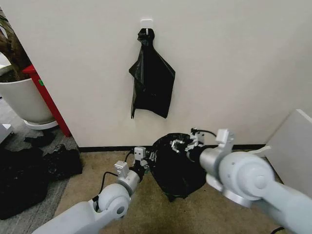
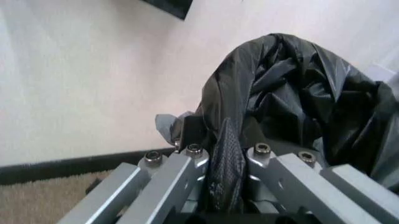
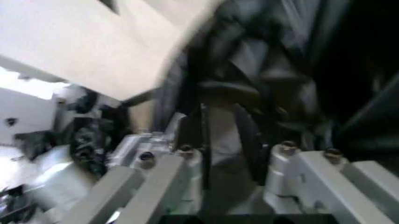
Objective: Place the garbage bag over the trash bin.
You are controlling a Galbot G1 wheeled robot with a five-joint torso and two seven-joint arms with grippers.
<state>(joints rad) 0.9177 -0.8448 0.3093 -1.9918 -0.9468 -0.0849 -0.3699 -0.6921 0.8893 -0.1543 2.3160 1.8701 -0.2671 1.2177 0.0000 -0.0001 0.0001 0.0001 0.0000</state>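
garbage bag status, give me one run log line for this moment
stage: bag held up between both arms | left gripper: shut on garbage bag edge | right gripper: at bag's top edge, grip unclear | hanging sack on wall: untouched

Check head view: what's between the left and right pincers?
The glossy black plastic garbage bag, stretched between the left pincer and the right pincer, the left clamped on it, the right still closing; head view.

The bag [image 1: 175, 168], glossy, wrinkled black plastic, bulges low before the wall, held up at the grippers; the bin is not in view.
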